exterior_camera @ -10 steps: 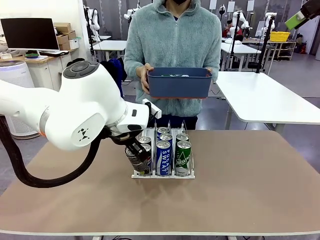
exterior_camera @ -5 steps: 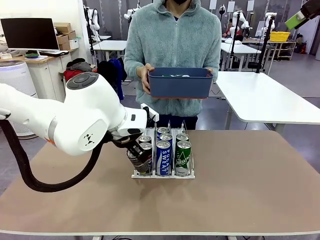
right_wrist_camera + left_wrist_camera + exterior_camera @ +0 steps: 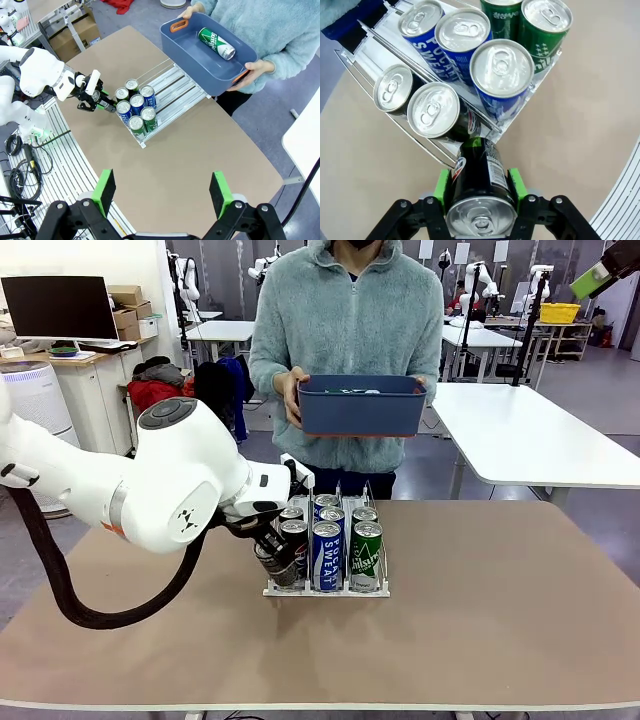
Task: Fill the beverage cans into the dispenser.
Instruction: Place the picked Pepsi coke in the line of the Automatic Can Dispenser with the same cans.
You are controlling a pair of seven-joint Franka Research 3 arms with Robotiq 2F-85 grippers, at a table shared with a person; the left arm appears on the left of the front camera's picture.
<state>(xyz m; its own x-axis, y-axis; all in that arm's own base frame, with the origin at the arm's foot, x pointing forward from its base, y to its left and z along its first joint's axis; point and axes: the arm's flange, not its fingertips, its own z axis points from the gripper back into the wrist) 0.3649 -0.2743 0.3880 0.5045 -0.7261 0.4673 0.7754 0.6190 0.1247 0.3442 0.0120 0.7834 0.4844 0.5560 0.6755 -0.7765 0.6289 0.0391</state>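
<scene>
the white left arm [image 3: 150, 490] sweeps in from the left over the brown table [image 3: 480, 630], its left gripper [image 3: 480, 187] clamped with green pads on either side of a dark can [image 3: 479, 172], held tilted with its silver top towards the wrist and its far end at the front of the left lane of the dispenser [image 3: 325, 591]; whether it touches the rack cannot be told. the wire-divided rack sits near the middle of the table. two dark cans [image 3: 433, 110] stand one behind the other in its left lane, three blue-and-white pocari sweat cans [image 3: 501, 70] fill the middle lane, and two green cans [image 3: 545, 22] stand in the right lane. behind the table a person [image 3: 345, 330] in a pale teal fleece holds a dark blue bin [image 3: 360, 412] in both hands at chest height, with one green can [image 3: 215, 43] lying on its side inside. from high above the table's right side, the right gripper [image 3: 162, 190] hangs with its jaws spread wide and nothing between them.
</scene>
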